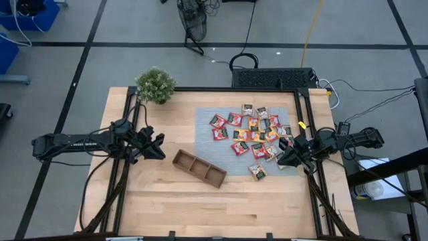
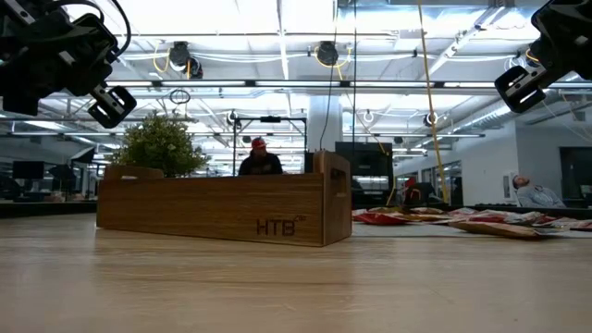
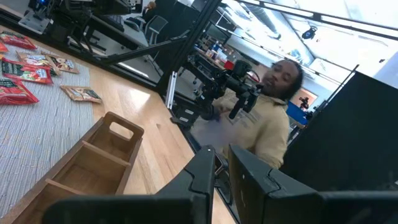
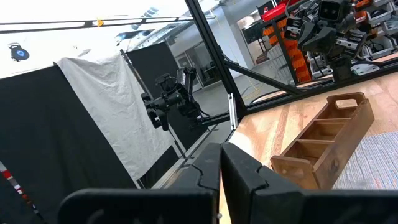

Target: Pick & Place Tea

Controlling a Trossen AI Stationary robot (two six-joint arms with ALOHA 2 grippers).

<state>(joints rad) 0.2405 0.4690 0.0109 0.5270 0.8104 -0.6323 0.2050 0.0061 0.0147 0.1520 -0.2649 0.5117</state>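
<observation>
The tea sachets (image 1: pixel 253 132) are small, flat, square foil packets, mostly red and orange with a few darker ones, each carrying a dark label. They lie scattered in a loose heap over the far right part of a grey woven mat (image 1: pixel 207 117) on the wooden table (image 1: pixel 167 201). One sachet (image 1: pixel 258 171) sits apart from the rest, nearer the front edge of the mat. From table height the packets (image 2: pixel 462 220) show as a low, crinkled spread to the right of the wooden tray (image 2: pixel 222 207).

The right gripper (image 1: pixel 284 157) hangs above the table at the right edge of the heap, high over the outermost sachets and touching none of them; its own camera shows the two dark fingers (image 4: pixel 208 169) pressed together with nothing between them. The left gripper (image 1: pixel 159 146) is raised over bare wood on the left, well apart from the tea, with the three-compartment tray (image 1: pixel 198 168) lying at an angle between it and the sachets. Its fingers (image 3: pixel 202 171) stand a narrow gap apart and hold nothing.

The tray's compartments (image 3: pixel 93 165) look empty. A small potted plant (image 1: pixel 155 85) stands at the far left corner of the table. Beyond the table a person in a tan top (image 3: pixel 273 118) is in the room.
</observation>
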